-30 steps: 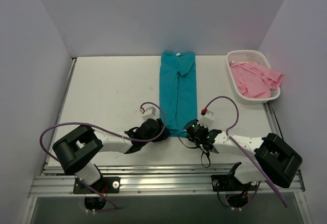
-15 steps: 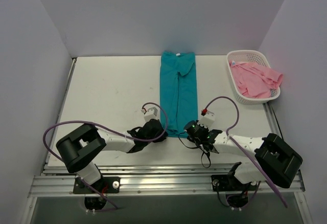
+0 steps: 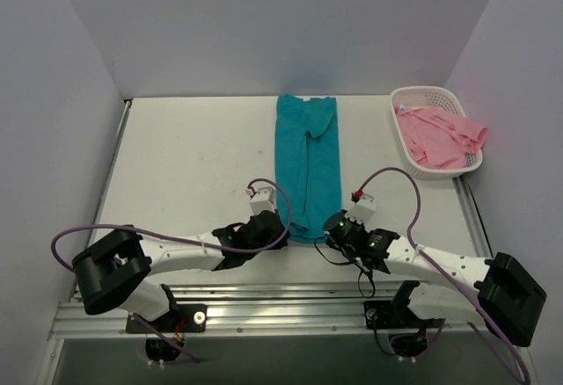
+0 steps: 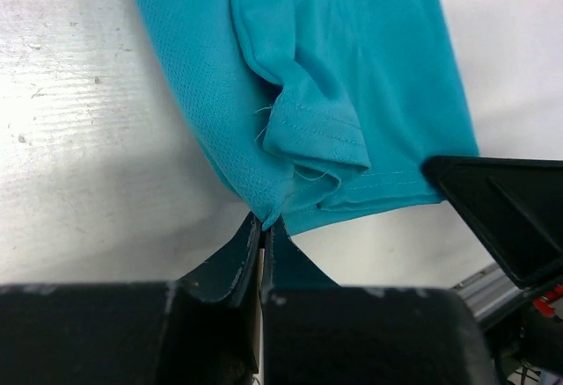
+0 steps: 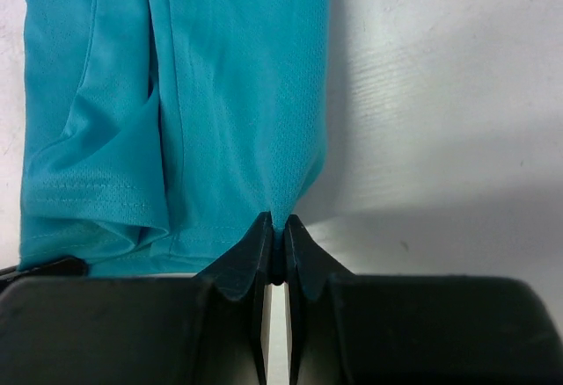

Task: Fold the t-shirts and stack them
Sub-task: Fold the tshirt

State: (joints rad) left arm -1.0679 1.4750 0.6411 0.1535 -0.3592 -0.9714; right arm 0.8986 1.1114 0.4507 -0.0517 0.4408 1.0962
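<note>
Shows the teal t-shirt in the middle of the white table, folded lengthwise into one long narrow strip, running from the far edge toward the arms, with the neck end at the far side. Held at its near end, at both corners. At the near left corner, the left gripper closed tight on the cloth, with the hem corner pinched between the two black fingers and a small folded layer of stitched hem just beside the pinch. At the near right corner, the right gripper likewise closed on the edge of the fabric, with only a thin bit of teal cloth between the pressed fingers. From above, both wrists low over the table, one at each side of the strip's near end, close to each other. Near end of the strip slightly bunched and rounded between the two grips. Well apart, at the far right corner of the table, a white lattice basket with the pink t-shirt crumpled inside, one part hanging over the right rim. Cannot tell whether the pinched teal corners are lifted off the table or resting on it.
</note>
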